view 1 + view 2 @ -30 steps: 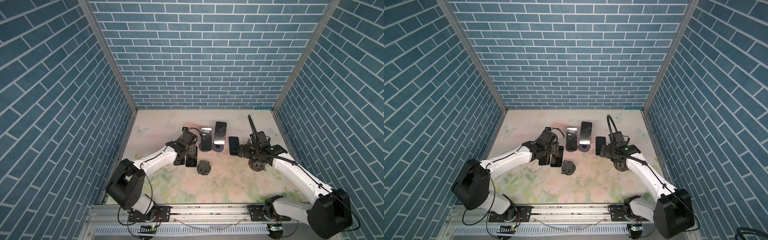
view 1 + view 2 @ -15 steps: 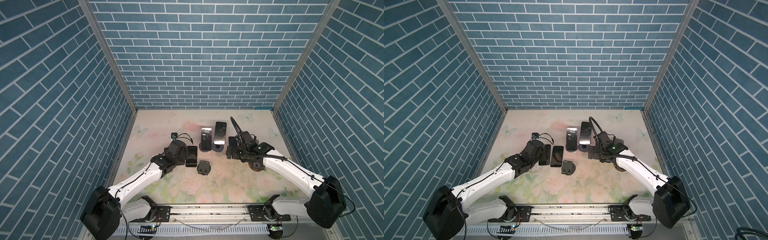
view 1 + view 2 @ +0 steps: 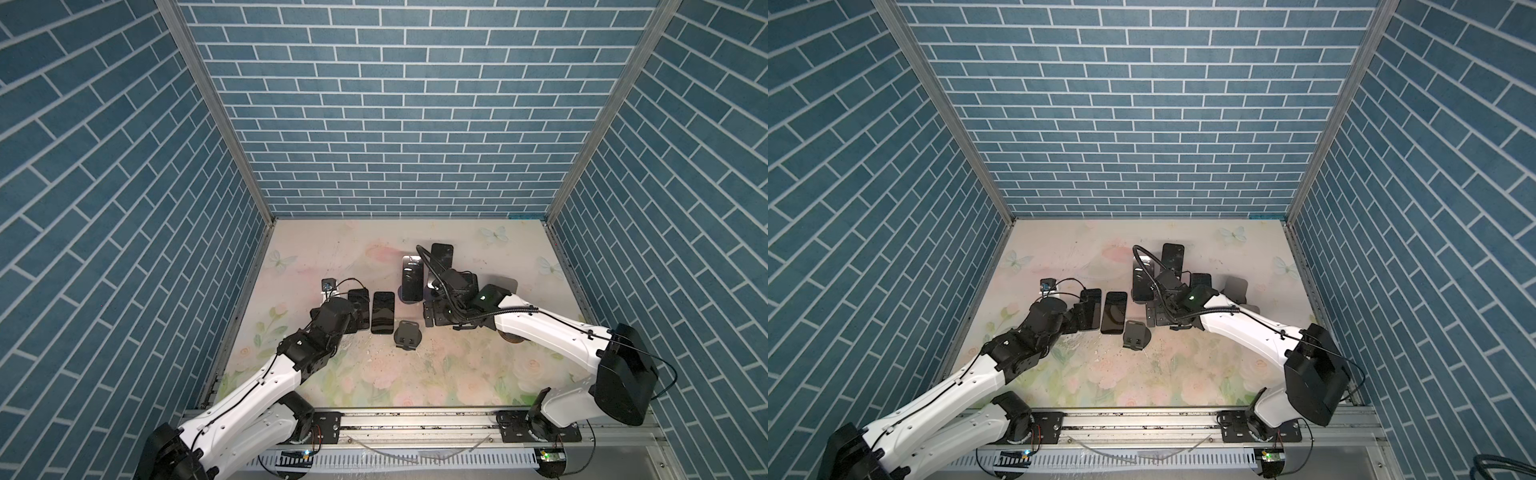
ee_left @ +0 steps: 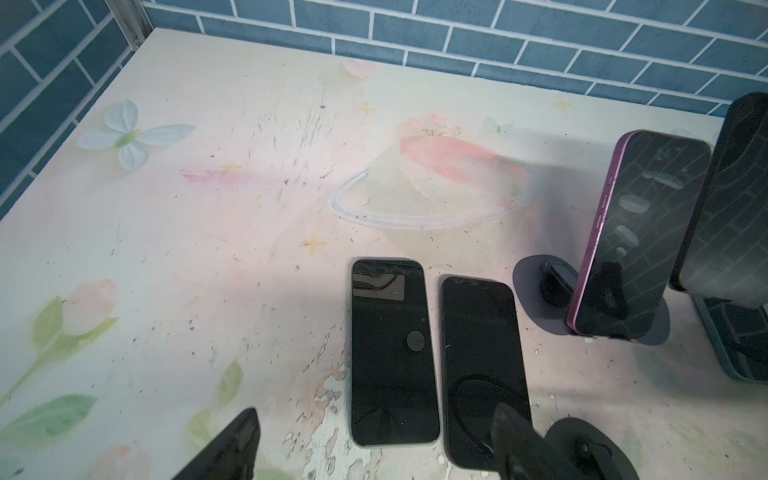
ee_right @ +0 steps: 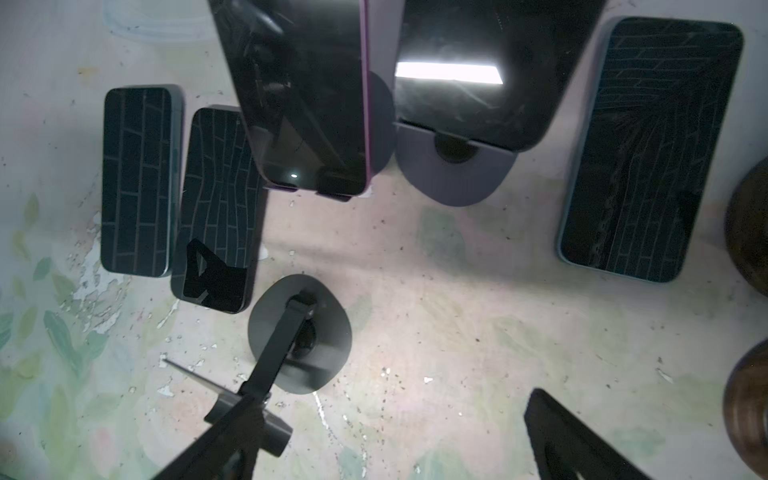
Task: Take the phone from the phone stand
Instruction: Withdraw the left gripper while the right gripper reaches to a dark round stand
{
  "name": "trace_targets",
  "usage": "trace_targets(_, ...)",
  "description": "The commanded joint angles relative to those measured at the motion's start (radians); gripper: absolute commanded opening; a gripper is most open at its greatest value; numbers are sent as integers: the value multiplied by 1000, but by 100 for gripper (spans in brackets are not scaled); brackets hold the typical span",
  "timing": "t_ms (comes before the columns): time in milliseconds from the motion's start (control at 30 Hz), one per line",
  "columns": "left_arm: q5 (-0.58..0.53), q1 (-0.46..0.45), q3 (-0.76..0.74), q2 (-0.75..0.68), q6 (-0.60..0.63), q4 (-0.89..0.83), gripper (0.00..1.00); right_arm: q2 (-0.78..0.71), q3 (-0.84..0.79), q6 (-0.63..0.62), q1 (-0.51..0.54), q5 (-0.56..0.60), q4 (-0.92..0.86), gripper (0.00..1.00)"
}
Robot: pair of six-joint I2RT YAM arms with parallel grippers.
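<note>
Blue brick-pattern walls on three sides, floral-print tabletop (image 3: 374, 386) beneath, scuffed and flaking toward the front. Noting left gripper (image 4: 374, 449) released, well parted, grasping nothing; black fingers (image 4: 232, 444) poised well above the table near green-edged flat phone (image 4: 392, 353) and black flat phone (image 4: 482, 365), touching neither. Noting right gripper (image 5: 407, 444) spread wide, likewise empty, hovering above bare table just beside empty black stand (image 5: 328, 345) with rounded base and tilted cradle arm. Left arm (image 3: 266, 382) stretched low from front rail, wrist tilted partway down; right arm (image 3: 540, 328) reaching inward toward the stands, wrist pitched down. Purple-rimmed phone (image 4: 640, 232) propped, leaning back, on round-based stand (image 4: 525, 270), glossy glass mirroring the brick. Just beside it, second dark phone (image 5: 498, 108) leaning on grey stand (image 5: 453, 183) with half-round matte base. Teal-edged flat phone (image 5: 648, 149) lying farther toward the right arm's side; brown rounded object (image 5: 748, 224), wood-like sheen, near it at the view's edge.
</note>
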Motion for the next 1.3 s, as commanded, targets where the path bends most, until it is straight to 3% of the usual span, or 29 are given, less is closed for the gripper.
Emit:
trace_targets(0,-20,6,-31,-45,-20,-46,91,46,81,46,45,46,-8,99)
trace_targets(267,-35,6,-59,-115,-22,-86,97,164,191,72,137,85,-28,99)
trace_targets(667,-39,6,-85,-159,3,-121,100,328,307,145,178,130,-107,99)
trace_targets(1267,-42,6,-139,-157,24,-88,100,395,341,176,183,47,-176,96)
